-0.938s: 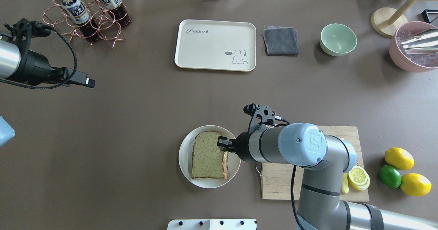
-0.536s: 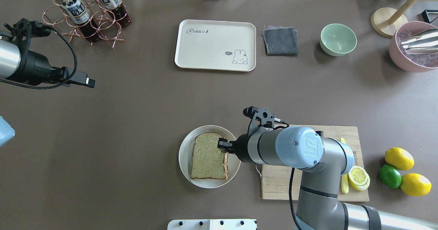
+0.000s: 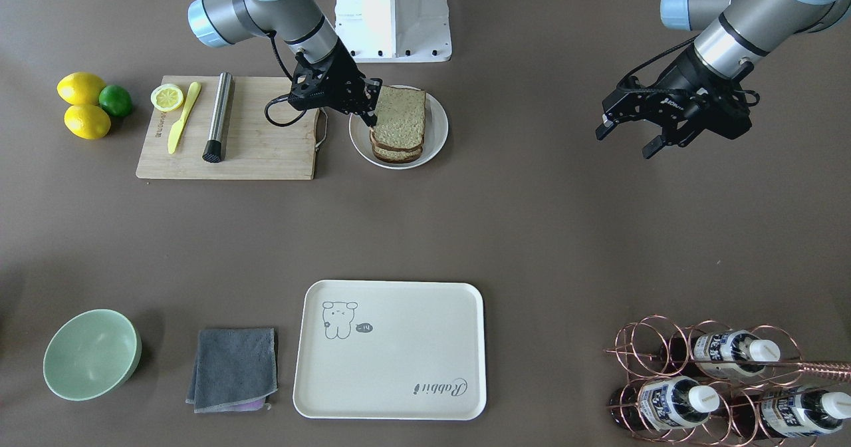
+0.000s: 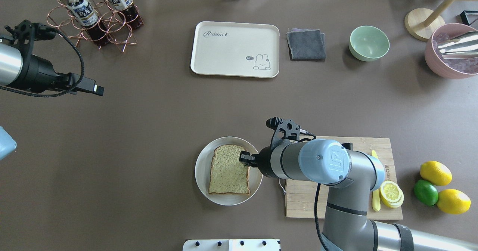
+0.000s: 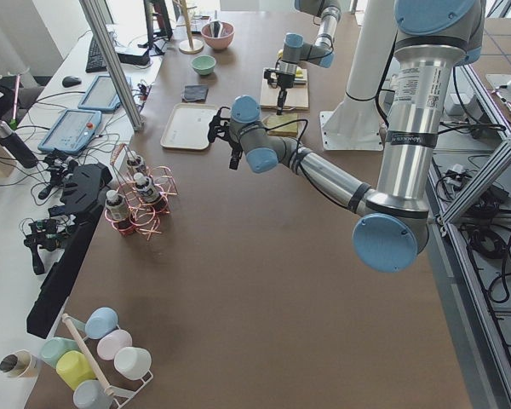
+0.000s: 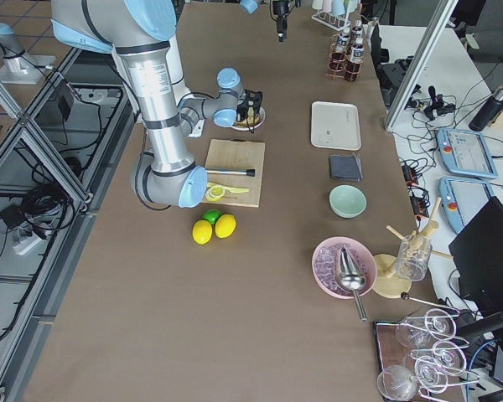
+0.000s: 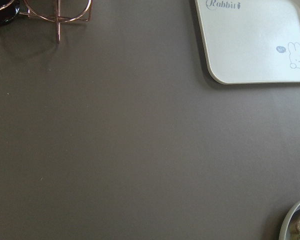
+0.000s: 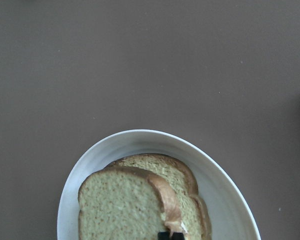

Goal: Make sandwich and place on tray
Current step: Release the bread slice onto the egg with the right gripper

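Brown counter (image 4: 149, 131), goods along its edges. Right end effector (image 4: 244, 158): tips drawn narrow, set against the top-slice crust of the sandwich (image 4: 227, 170). Sandwich stacked on round white plate (image 4: 201, 169), just beside cutting board (image 4: 298, 198). Tray (image 4: 235, 49) well apart, across counter. Left end effector (image 3: 625, 140): spread wide, hovering well apart from plate.

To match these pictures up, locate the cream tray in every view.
Exterior front-facing: cream tray bottom centre.
Overhead exterior: top centre.
Exterior left: upper left of centre.
Exterior right: upper right of centre.
Left wrist: top right corner.
Right wrist: not in it.
Landmark: the grey folded cloth beside it in all four exterior views.
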`<action>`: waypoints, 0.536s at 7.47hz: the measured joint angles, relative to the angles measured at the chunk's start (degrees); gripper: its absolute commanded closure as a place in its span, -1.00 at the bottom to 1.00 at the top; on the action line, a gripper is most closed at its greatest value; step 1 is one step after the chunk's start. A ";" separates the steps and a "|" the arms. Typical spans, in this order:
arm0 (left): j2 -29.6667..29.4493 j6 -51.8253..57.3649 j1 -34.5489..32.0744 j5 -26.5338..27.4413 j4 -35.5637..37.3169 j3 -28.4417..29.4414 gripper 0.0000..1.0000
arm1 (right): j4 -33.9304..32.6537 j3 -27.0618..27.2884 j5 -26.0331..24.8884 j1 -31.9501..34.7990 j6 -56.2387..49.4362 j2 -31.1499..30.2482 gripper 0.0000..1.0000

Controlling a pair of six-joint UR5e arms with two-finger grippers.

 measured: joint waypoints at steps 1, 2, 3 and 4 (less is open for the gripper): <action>-0.02 0.00 0.00 0.00 -0.01 0.14 -0.96 | 0.00 -0.33 -0.22 -0.07 -0.01 0.00 1.00; -0.08 0.00 0.00 0.00 -0.02 0.26 -0.96 | 0.00 -0.47 -0.32 -0.16 -0.01 0.00 0.53; -0.10 0.00 0.00 0.00 -0.02 0.31 -0.96 | 0.00 -0.46 -0.36 -0.24 -0.01 0.00 -0.95; -0.12 0.00 0.04 0.00 -0.02 0.33 -0.96 | 0.00 -0.42 -0.40 -0.27 -0.07 0.00 -1.00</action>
